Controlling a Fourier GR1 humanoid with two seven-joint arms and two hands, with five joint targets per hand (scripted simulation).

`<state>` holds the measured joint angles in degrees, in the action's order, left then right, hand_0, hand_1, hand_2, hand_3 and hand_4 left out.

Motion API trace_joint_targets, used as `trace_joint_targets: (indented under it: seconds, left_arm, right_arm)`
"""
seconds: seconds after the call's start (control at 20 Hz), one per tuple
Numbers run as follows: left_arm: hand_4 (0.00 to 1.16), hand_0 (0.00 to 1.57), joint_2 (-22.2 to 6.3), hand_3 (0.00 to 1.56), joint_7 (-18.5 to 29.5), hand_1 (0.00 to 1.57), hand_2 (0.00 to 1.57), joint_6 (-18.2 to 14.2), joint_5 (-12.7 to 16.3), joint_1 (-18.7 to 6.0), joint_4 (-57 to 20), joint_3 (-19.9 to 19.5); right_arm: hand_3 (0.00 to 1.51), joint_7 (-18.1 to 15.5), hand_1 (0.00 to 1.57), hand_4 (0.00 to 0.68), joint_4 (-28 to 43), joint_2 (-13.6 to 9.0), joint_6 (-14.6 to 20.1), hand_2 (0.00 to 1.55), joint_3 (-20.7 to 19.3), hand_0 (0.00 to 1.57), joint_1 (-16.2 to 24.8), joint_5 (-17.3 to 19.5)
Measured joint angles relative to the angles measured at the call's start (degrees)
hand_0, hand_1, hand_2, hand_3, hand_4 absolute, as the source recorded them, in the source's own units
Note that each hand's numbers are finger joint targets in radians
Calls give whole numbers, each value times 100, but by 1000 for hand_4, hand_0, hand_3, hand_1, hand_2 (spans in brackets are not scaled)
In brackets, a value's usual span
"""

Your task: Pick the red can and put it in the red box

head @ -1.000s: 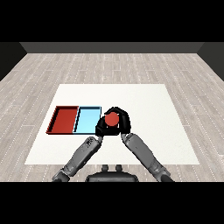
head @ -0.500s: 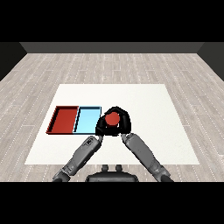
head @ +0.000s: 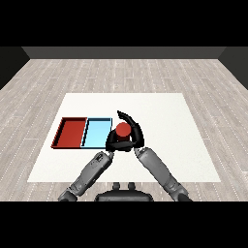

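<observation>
The red can [head: 122,129] stands upright just right of the light blue tray [head: 96,133], near that tray's right edge. My right hand [head: 136,135] is curled round the can, its fingers [head: 128,117] arching over the far side. Whether the can rests on the table or hangs just above it I cannot tell. My left hand [head: 111,143] lies low at the can's near left, closed round the can. The red tray [head: 70,132] lies left of the blue one, with nothing in it.
The white table [head: 169,121] stretches wide to the right and behind the hands. Both trays lie side by side, touching, at the left middle. Wooden floor surrounds the table.
</observation>
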<state>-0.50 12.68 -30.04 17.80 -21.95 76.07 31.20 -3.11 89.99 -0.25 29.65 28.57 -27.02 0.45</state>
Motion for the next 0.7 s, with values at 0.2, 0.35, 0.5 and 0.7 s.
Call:
trace_joint_targets:
  seconds: [0.2, 0.35, 0.5, 0.7]
  left_arm:
    - [1133, 1571, 24, 1501, 9, 1571, 1571, -58, 12, -93, -90, 35]
    - [1139, 1571, 33, 1497, 86, 1571, 1571, 64, 50, -115, -169, -58]
    - [1137, 1571, 26, 1489, 65, 1571, 1571, 163, -80, -13, -36, -138]
    - [1136, 1571, 27, 1478, -7, 1571, 1571, 244, -235, 148, 134, -231]
  right_arm:
    - [0, 85, 0, 0, 74, -1, 65, 0, -142, 0, -12, 61]
    - [0, 72, 0, 0, 80, 5, 121, 0, -213, 0, 2, 53]
    - [0, 142, 0, 0, 210, -3, 96, 0, -279, 0, 144, 200]
    - [0, 148, 0, 0, 359, -3, -143, 0, -577, 0, 170, 156]
